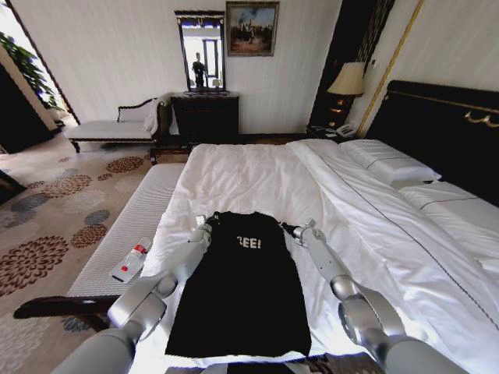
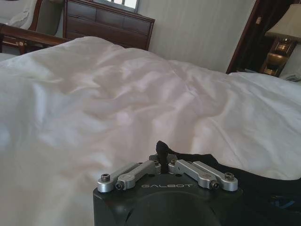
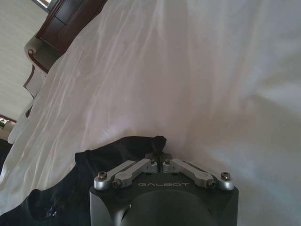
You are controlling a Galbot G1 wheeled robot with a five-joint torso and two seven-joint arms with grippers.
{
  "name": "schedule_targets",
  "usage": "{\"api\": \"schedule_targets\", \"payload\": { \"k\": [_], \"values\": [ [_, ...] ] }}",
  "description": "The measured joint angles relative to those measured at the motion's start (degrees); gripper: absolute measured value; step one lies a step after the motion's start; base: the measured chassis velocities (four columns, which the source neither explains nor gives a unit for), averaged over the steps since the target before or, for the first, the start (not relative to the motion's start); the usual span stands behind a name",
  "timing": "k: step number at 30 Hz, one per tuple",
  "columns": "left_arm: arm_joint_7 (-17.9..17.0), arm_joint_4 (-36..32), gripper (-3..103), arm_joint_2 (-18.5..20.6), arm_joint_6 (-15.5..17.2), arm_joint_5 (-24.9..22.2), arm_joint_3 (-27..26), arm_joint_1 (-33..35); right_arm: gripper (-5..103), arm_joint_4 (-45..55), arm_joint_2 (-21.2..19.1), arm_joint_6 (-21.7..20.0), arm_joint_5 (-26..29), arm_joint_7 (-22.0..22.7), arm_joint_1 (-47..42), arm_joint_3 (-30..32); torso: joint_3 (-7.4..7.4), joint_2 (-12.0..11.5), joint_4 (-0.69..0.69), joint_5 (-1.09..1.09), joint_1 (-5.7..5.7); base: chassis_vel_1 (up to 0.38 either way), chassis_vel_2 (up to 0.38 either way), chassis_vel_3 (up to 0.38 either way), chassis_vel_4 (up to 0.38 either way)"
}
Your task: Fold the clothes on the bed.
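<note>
Shirt (image 1: 243,296) is lying flat on the bed (image 1: 257,179) near the foot edge, roughly 8 o'clock from the pillows, collar end pointing to 12 o'clock. Both sleeves are looking tucked in already, so the shirt reads as 1 piece at full body width; judging by that, no side folds are done yet.

Left gripper (image 1: 204,224) is sitting at the collar-end corner at 11 o'clock of the shirt; in the left wrist view its fingers are pressed together on a pinch of black fabric. Right gripper (image 1: 292,229) is at the 1 o'clock corner, likewise clamped on a tuft of the shirt.

Containers: 1 bottle (image 1: 131,262) is lying on the bench (image 1: 125,226) at 9 o'clock of the shirt; contents cannot be told.
</note>
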Motion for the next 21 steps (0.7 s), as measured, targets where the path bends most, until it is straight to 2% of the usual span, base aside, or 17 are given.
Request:
{"api": "schedule_targets", "payload": {
  "k": [2, 6, 9, 17, 20, 21],
  "values": [
    [-0.7, -2.2, 1, 0.7, 0.3, -1.3, -0.6, 0.1, 1, 3.6, -1.7, -0.1, 1.9, 1.3, -0.2, -2.0, 0.0, 0.0, -0.02, 0.0, 0.0, 0.0, 0.0, 0.0, 0.0],
    [-1.0, -1.7, 1, 0.7, 0.7, -2.9, -1.6, -2.0, 1, 6.3, -3.0, 1.0, 2.4, 2.9, 1.4, -4.8, 0.0, 0.0, -0.03, 0.01, -0.01, 0.0, 0.0, 0.0, 0.0],
    [-0.6, 2.3, 1, -0.2, 0.8, -4.2, -2.3, -6.1, 1, 5.3, -3.3, 7.9, -1.2, 4.1, 6.0, -10.3, 0.0, 0.0, 0.02, -0.01, 0.0, 0.0, 0.0, 0.0, 0.0],
    [1.6, 10.3, 1, -2.6, 2.0, -5.7, -2.1, -13.5, 1, -1.1, -1.5, 11.0, -1.2, 4.6, 14.1, -13.8, 0.0, 0.0, 0.02, 0.0, 0.0, 0.0, 0.0, 0.0, 0.0],
    [3.6, 18.3, 1, -6.5, 1.4, -2.2, -6.0, -19.7, 1, -6.3, 0.4, 14.1, -2.4, 4.3, 17.6, -14.7, 0.0, 0.0, -0.04, 0.0, 0.0, 0.0, 0.0, 0.0, 0.0],
    [4.0, 18.9, 1, -6.8, 1.4, -1.9, -6.5, -20.4, 1, -6.7, 0.7, 15.1, -2.7, 4.3, 17.9, -15.0, -0.01, 0.0, -0.04, 0.01, 0.01, 0.0, 0.0, 0.0, 0.0]
  ]
}}
